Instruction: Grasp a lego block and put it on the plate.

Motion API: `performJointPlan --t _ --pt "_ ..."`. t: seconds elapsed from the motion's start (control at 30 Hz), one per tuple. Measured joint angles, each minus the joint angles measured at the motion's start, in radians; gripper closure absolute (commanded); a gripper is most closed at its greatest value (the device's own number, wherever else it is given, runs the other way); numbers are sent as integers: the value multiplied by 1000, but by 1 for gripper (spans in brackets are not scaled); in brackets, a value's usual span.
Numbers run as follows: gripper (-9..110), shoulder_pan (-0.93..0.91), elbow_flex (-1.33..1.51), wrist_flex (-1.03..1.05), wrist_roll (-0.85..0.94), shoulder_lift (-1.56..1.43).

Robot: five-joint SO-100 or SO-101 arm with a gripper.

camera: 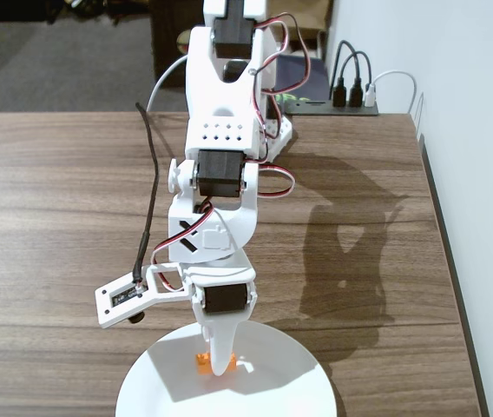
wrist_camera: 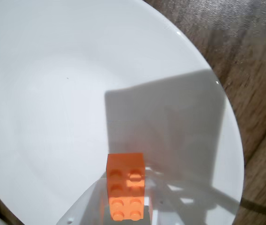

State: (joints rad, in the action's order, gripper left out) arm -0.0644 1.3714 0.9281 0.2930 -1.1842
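Observation:
The orange lego block [wrist_camera: 126, 186] sits between my gripper's [wrist_camera: 126, 192] jaws at the bottom of the wrist view, studs facing the camera. The gripper is shut on it. The white plate [wrist_camera: 53, 93] fills most of that view, right under the block. In the fixed view the arm reaches forward and the gripper [camera: 221, 360] points down over the far part of the plate [camera: 281, 382] at the bottom edge. Bits of the lego block [camera: 201, 360] show on either side of the white finger [camera: 221, 347]. I cannot tell whether the block touches the plate.
The wooden table [camera: 55, 200] runs left and back. A black power strip with plugs [camera: 342, 100] lies at the back right by the white wall. The table's right edge [camera: 442, 226] is close. The wrist camera board [camera: 121, 300] and its black cable [camera: 148, 191] hang left of the arm.

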Motion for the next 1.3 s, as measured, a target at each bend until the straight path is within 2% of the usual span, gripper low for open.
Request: performJointPlan --t 0.1,0.27,0.7,0.8,1.0,1.3 --pt "87 -2 0 0 0 0" --pt "83 -2 -3 0 0 6" --pt "84 -2 81 6 54 -72" --pt "86 -12 153 6 81 -153" --pt "100 -34 333 -3 109 -354" --pt "101 -21 644 -6 84 -724"
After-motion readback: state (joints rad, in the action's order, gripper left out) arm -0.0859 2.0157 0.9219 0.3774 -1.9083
